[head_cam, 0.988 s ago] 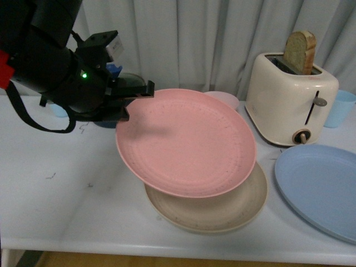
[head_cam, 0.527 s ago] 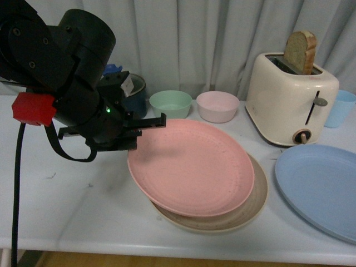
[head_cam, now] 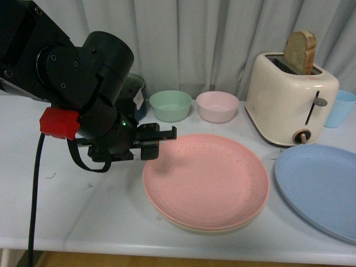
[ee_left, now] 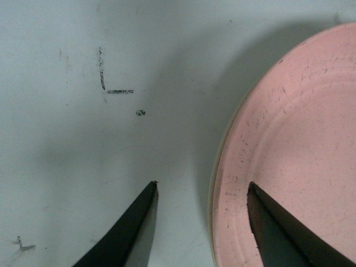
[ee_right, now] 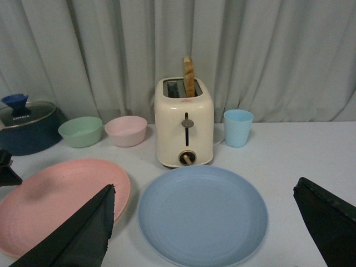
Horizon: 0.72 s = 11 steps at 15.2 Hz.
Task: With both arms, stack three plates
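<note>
The pink plate (head_cam: 206, 181) lies flat on the beige plate (head_cam: 207, 230), of which only a thin rim shows. My left gripper (head_cam: 167, 138) is open at the pink plate's left rim. In the left wrist view one finger is over the pink plate (ee_left: 300, 144) and the other over bare table, with the left gripper (ee_left: 203, 186) holding nothing. The light blue plate (head_cam: 320, 189) lies alone at the right. In the right wrist view my right gripper (ee_right: 204, 192) is wide open above the near side of the light blue plate (ee_right: 203, 214).
A cream toaster (head_cam: 292, 97) holding a bread slice stands behind the plates, with a blue cup (head_cam: 339, 108) beside it. A mint bowl (head_cam: 171, 104), a pink bowl (head_cam: 217, 105) and a dark pot (ee_right: 25, 125) line the back. The table's front edge runs close below the stack.
The left arm carried the tilted pink plate down and rightward onto the beige plate. The plate now lies flat, and the gripper has let go of its rim.
</note>
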Each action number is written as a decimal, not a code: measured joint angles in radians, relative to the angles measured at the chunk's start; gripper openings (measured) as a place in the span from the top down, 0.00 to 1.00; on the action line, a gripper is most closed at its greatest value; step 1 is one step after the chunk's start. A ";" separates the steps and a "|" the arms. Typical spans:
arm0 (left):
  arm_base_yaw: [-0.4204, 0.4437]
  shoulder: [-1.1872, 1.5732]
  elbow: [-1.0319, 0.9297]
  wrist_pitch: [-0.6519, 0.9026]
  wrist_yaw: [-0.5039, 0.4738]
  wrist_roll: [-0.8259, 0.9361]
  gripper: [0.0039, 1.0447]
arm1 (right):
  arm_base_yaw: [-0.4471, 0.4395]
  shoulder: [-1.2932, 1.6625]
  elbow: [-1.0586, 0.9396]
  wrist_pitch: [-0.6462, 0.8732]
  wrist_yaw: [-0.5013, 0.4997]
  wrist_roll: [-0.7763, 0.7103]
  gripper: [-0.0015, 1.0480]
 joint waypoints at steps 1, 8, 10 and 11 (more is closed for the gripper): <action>0.002 -0.014 -0.008 0.005 -0.005 0.006 0.45 | 0.000 0.000 0.000 0.000 0.000 0.000 0.06; 0.025 -0.537 -0.563 0.954 -0.284 0.238 0.31 | -0.001 0.000 0.000 0.001 0.000 0.000 0.06; 0.094 -0.594 -0.790 1.099 -0.258 0.247 0.55 | 0.000 0.000 0.000 0.000 0.000 0.000 0.06; 0.111 -0.655 -0.850 1.122 -0.238 0.248 0.66 | 0.000 0.000 0.000 0.000 0.000 0.000 0.06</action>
